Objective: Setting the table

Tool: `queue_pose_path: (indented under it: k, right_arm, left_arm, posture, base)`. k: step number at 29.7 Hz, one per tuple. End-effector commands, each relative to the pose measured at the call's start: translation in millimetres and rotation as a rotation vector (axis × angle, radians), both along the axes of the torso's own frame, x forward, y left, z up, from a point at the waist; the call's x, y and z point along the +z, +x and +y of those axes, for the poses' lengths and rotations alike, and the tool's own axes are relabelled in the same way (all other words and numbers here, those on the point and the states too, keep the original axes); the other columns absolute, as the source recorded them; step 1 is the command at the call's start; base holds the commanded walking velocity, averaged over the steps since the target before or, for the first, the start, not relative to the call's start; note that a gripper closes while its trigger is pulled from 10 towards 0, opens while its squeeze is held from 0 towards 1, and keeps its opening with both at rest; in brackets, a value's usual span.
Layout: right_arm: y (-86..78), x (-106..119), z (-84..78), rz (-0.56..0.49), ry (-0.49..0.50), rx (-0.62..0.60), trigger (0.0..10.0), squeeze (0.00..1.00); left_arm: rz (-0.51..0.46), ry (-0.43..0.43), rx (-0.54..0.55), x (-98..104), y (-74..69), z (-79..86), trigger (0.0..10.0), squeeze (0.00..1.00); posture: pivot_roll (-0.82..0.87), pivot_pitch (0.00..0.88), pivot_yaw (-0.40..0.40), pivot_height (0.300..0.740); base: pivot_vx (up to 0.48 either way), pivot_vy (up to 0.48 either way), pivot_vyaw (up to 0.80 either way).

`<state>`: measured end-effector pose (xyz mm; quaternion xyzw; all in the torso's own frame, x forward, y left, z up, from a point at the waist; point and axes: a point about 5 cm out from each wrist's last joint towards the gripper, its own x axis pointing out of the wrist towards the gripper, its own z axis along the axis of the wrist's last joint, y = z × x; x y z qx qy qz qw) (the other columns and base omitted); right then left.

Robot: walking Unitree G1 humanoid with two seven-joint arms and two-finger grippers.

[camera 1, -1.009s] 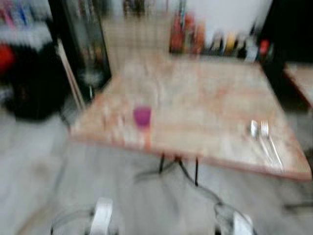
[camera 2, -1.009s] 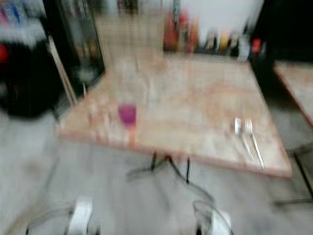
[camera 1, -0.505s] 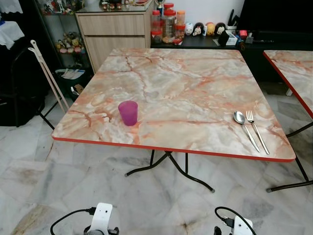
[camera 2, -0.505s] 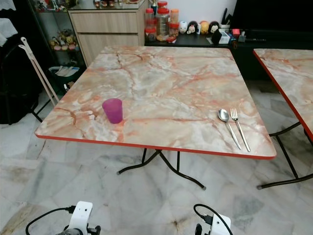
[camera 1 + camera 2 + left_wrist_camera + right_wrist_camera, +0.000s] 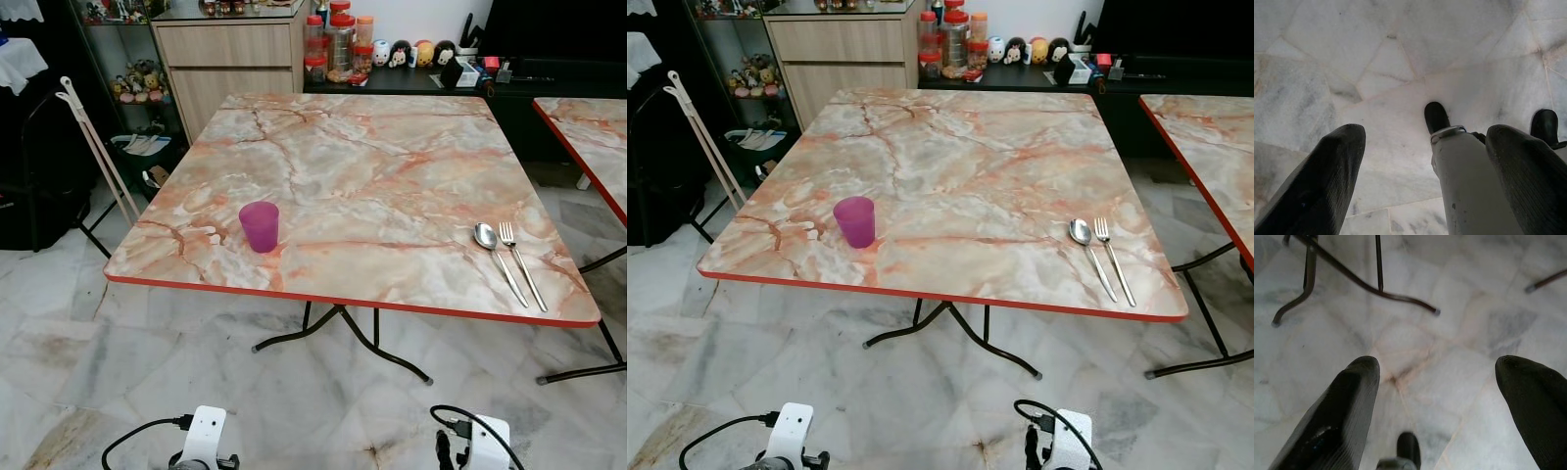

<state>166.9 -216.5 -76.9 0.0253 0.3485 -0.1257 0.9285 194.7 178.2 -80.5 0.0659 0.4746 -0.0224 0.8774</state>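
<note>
A square marble-patterned worktop (image 5: 372, 157) with a red edge is seen ahead, carried on black metal legs (image 5: 343, 333) over a pale marble floor (image 5: 88, 362). A purple cup (image 5: 260, 226) is stood upright near the front left corner of the worktop. Well apart from it, near the front right edge, a spoon (image 5: 495, 255) and a fork (image 5: 519, 262) are laid side by side, the spoon on the left, both with handles pointed toward the front edge. A second worktop (image 5: 588, 137) of the same pattern is placed to the right. Behind the first one, a wooden cabinet (image 5: 230, 64) and a dark shelf with red-lidded jars (image 5: 333, 44) and small figurines (image 5: 411, 54) are seen.

Both arms are hung low, in front of the worktop and below its height. In the left wrist view, the left gripper (image 5: 1425, 181) is pointed down at the floor with its two black fingers (image 5: 1327, 186) spread wide and nothing between them; the robot's grey leg and a black foot (image 5: 1436, 116) are seen past it. In the right wrist view, the right gripper (image 5: 1444, 416) is likewise held wide apart and empty above the floor, with the worktop's legs (image 5: 1352, 279) beyond it.
</note>
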Motion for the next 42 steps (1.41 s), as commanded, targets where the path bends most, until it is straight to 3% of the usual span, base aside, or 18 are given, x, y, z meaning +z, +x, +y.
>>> queue_pose_path:
  k: [1, 7, 19, 30, 34, 42]
  right_arm:
    - [4.1, 4.3, -0.9, -0.043, -0.026, 0.016, 10.0, 0.0]
    - [7.6, 11.5, 7.2, -0.141, -0.067, 0.101, 10.0, 0.0]
    - [7.2, 24.4, 9.0, -0.279, -0.13, 0.158, 10.0, 0.0]
    - [38.8, 45.6, 14.6, -0.401, -0.154, 0.178, 10.0, 0.0]
    - [59.4, 65.9, 17.7, -0.513, -0.161, 0.187, 10.0, 0.0]
    - [72.8, 82.4, 25.8, -0.599, -0.157, 0.195, 10.0, 0.0]
  left_arm:
    - [0.013, 0.019, -0.013, -2.0, -4.5, 2.7, 10.0, 0.0]
    - [0.022, 0.025, -0.012, -3.6, -8.2, 4.9, 10.0, 0.0]
    - [0.005, 0.028, -0.01, -0.8, -3.0, 6.0, 10.0, 0.0]
    - [0.008, 0.027, -0.022, -1.7, -4.1, 3.4, 10.0, 0.0]
    - [0.004, 0.027, -0.01, -1.4, -3.7, 4.1, 10.0, 0.0]
    - [0.002, 0.024, -0.01, -1.2, -2.8, 2.2, 10.0, 0.0]
  posture:
    - [-0.05, 0.0, 0.015, 0.74]
    - [-0.05, 0.0, 0.015, 0.74]
    - [-0.05, 0.0, 0.005, 0.74]
    - [-0.05, 0.0, 0.01, 0.74]
    - [-0.05, 0.0, 0.006, 0.74]
    - [-0.05, 0.0, 0.005, 0.74]
  base:
    - [0.0, 0.0, 0.0]
    - [0.0, 0.0, 0.0]
    - [0.0, 0.0, 0.0]
    - [0.0, 0.0, 0.0]
    - [0.0, 0.0, 0.0]
    - [0.0, 0.0, 0.0]
